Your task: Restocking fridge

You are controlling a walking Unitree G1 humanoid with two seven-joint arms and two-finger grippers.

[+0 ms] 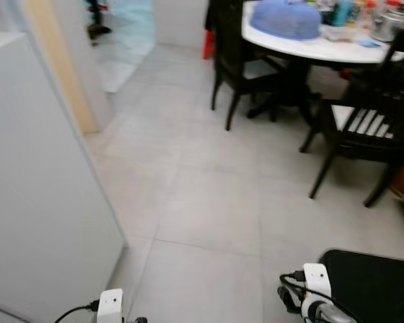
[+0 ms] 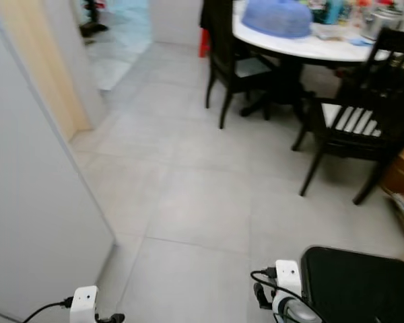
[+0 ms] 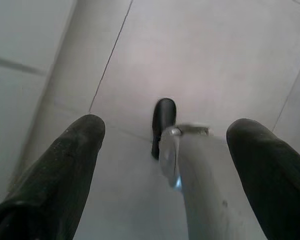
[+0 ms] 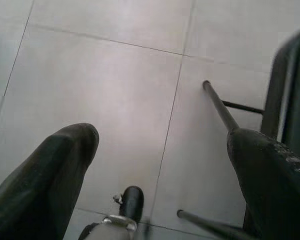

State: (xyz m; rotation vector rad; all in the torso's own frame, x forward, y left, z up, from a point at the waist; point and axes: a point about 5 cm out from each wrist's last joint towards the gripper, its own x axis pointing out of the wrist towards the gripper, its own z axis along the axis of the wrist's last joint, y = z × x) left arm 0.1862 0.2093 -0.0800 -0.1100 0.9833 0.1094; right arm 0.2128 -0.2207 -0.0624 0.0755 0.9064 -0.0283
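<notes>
Left eye view: 2 dark chairs [image 1: 363,128] ring the worktop [image 1: 323,48]; left hand [image 3: 165,150] and right hand [image 4: 162,150] hang spread, holding nothing.

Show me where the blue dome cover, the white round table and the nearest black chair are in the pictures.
blue dome cover [image 1: 286,19], left eye view, middle of the dome.
white round table [image 1: 303,48], left eye view, bare front edge of the top.
nearest black chair [image 1: 367,128], left eye view, its slatted seat.

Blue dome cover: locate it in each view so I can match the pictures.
Left eye view: blue dome cover at top, right of centre, on the white table.
Right eye view: top edge, right of centre.
Left wrist view: aimed at floor instead.
Right wrist view: likewise.
Shared landmark: grey tile floor.
</notes>
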